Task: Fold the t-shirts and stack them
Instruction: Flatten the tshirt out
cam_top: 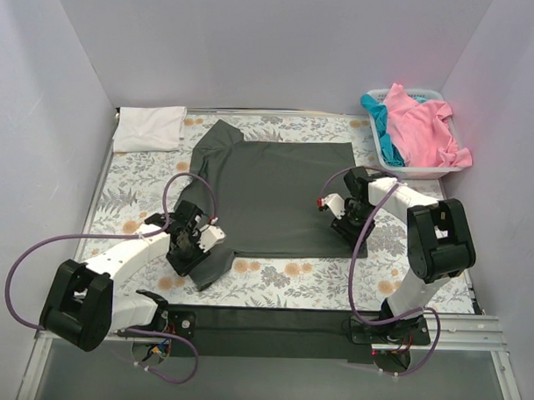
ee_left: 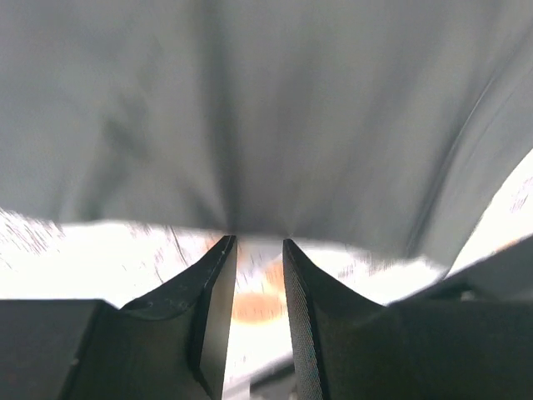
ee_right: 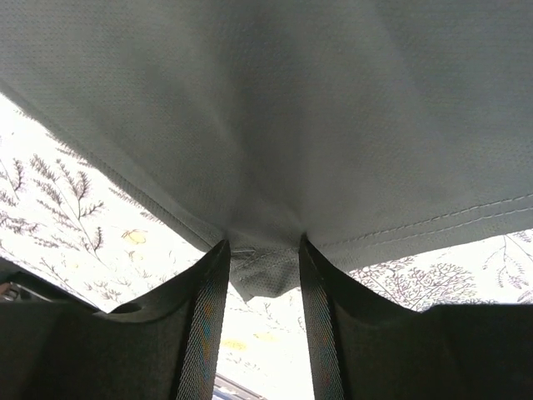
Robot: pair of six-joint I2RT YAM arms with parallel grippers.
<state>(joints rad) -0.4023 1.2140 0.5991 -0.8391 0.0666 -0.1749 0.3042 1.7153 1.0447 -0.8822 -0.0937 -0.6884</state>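
One charcoal t-shirt (cam_top: 276,187), left end effector (ee_left: 256,243) part open beside it, right end effector (ee_right: 262,247) grip unclear, basket (cam_top: 417,172) beyond

A lab robot cell: plain white walls (cam_top: 281,51) box in a cloth-covered surface (cam_top: 127,191) carrying two bolted-down arms (cam_top: 125,256)

dark charcoal t-shirt (cam_top: 276,196) lies spread on the floral cloth (cam_top: 290,284), left gripper (cam_top: 190,246) at its near left sleeve, right gripper (cam_top: 341,225) by its right edge; 1 white t-shirt (cam_top: 148,127) far left.
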